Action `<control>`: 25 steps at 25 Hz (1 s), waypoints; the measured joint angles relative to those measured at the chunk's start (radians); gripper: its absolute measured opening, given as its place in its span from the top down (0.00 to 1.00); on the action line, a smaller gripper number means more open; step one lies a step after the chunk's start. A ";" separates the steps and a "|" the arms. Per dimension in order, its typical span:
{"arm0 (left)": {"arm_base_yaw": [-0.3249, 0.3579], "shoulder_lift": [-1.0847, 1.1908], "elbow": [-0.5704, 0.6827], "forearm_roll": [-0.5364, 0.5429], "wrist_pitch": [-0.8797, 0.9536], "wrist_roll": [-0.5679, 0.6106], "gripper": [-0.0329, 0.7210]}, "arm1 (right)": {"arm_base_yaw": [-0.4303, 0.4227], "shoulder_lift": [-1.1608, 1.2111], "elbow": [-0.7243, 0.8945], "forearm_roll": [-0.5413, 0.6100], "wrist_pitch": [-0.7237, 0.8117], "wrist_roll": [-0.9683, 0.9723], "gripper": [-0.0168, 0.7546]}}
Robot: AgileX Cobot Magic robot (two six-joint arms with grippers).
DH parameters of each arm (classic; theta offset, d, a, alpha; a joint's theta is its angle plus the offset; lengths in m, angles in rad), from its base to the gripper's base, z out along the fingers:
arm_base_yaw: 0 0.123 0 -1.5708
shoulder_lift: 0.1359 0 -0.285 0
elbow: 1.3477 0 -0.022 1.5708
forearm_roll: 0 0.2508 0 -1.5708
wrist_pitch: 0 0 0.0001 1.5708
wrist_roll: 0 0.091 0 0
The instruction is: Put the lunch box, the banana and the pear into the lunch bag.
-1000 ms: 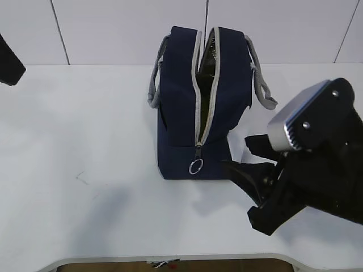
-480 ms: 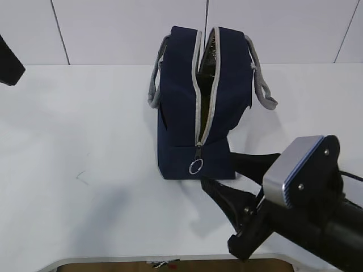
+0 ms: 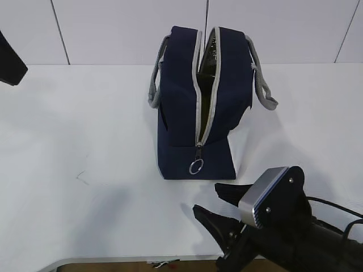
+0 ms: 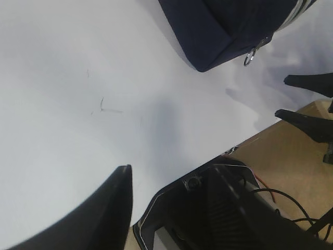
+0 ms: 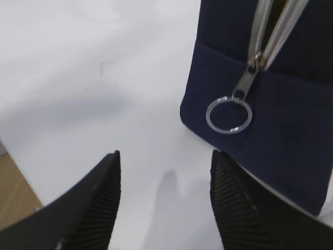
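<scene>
Though unzipped, the lunch bag (image 3: 195, 107) shows no readable writing.

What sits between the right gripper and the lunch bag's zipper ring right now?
Nothing visible does. The right gripper stands open and empty near the table's front edge, and only bare white table lies between it and the zipper ring on the near end of the lunch bag.

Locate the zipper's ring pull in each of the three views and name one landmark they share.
Exterior view: ring pull hangs low on the lunch bag's near end, centre frame.
Left wrist view: ring pull upper right, at the bag's bottom corner.
Right wrist view: ring pull right of centre, large.
Shared landmark: the grey zipper.
</scene>
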 joint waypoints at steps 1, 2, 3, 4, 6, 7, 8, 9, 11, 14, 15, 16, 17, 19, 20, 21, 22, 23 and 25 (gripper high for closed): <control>0.000 0.000 0.000 -0.002 0.000 0.000 0.48 | 0.000 0.008 0.000 0.000 0.000 0.000 0.40; 0.000 0.000 0.000 -0.004 0.000 0.000 0.48 | 0.000 0.011 0.000 0.000 0.000 0.000 0.40; 0.000 0.000 0.000 -0.006 0.000 0.000 0.48 | 0.000 0.015 -0.002 0.002 -0.002 0.001 0.40; 0.000 0.000 0.000 -0.007 0.000 0.000 0.48 | 0.000 0.017 -0.006 0.006 -0.003 0.002 0.40; 0.000 0.000 0.000 -0.008 0.000 0.000 0.48 | 0.000 0.020 -0.016 0.013 -0.004 0.007 0.40; 0.000 0.000 0.000 -0.008 0.000 0.000 0.48 | 0.000 0.020 -0.021 0.017 -0.006 0.007 0.40; 0.000 0.000 0.000 -0.008 0.000 0.000 0.48 | 0.000 0.020 -0.025 0.021 -0.006 0.007 0.40; 0.000 0.000 0.000 -0.008 0.000 0.000 0.48 | 0.000 0.020 -0.034 0.027 -0.006 0.007 0.40; 0.000 0.000 0.000 -0.009 0.000 0.000 0.48 | 0.000 0.020 -0.056 0.042 -0.007 0.007 0.40; 0.000 0.000 0.000 -0.009 0.000 0.000 0.48 | 0.000 0.020 -0.092 0.068 -0.008 0.009 0.40; 0.000 0.000 0.000 -0.009 0.000 0.000 0.48 | 0.000 0.022 -0.099 0.073 -0.008 0.009 0.40; 0.000 0.000 0.000 -0.009 0.000 0.000 0.48 | 0.000 0.022 -0.104 0.074 -0.011 0.009 0.40; 0.000 0.000 0.000 -0.009 0.000 0.000 0.48 | 0.000 0.023 -0.106 0.077 -0.011 0.009 0.40; 0.000 0.000 0.000 -0.009 0.000 0.000 0.48 | 0.000 0.027 -0.107 0.081 -0.008 0.009 0.40; 0.000 0.000 0.000 -0.009 0.000 0.000 0.48 | 0.000 0.029 -0.107 0.084 -0.005 0.009 0.40; 0.000 0.000 0.000 -0.011 0.000 0.000 0.48 | 0.000 0.037 -0.107 0.088 -0.005 0.009 0.40; 0.000 0.000 0.000 -0.011 0.000 0.000 0.48 | 0.000 0.047 -0.107 0.091 -0.005 0.009 0.40; 0.000 0.000 0.000 -0.011 0.000 0.000 0.48 | 0.000 0.054 -0.107 0.093 -0.005 0.009 0.40; 0.000 0.000 0.000 -0.011 0.000 0.000 0.48 | 0.000 0.072 -0.110 0.093 -0.007 0.024 0.40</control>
